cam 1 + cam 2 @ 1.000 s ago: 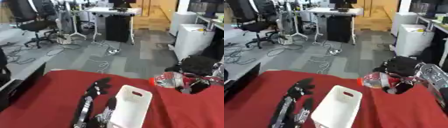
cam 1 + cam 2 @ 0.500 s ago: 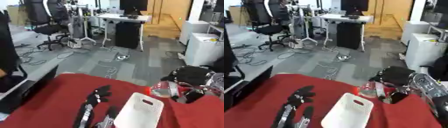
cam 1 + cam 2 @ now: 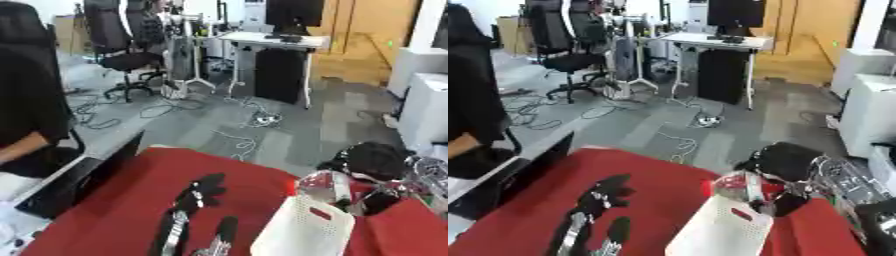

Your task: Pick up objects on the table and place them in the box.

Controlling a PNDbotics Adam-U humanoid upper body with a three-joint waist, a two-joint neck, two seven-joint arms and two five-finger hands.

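Office floor of grey carpet, strewn with cables, stretches behind a table draped in red cloth (image 3: 131, 200), with a white desk (image 3: 271, 42) and black chairs (image 3: 122, 50) farther back. On the cloth toward the near right corner stands a white box (image 3: 302, 232) with slotted handles, tilted in view; its inside cannot be seen, so whether anything lies in it cannot be told. Just above the box's far rim the robot's right hand (image 3: 785, 192) curls its fingers round a clear plastic bottle (image 3: 737, 187) that shows a touch of red at one end and glints in the light; the bottle hangs over the right side of the table, at the box's far end, not inside it. The left hand (image 3: 199, 190) hovers above the cloth near the table's middle, its fingers straight and relaxed, with the black and silver forearm (image 3: 175, 230) running back to the near edge. A person in black (image 3: 31, 115) sits at the left side, touching nothing on the table. Compared with half a second ago the whole view has tilted upward, showing more of the room, while the right hand keeps its hold on the bottle above the box
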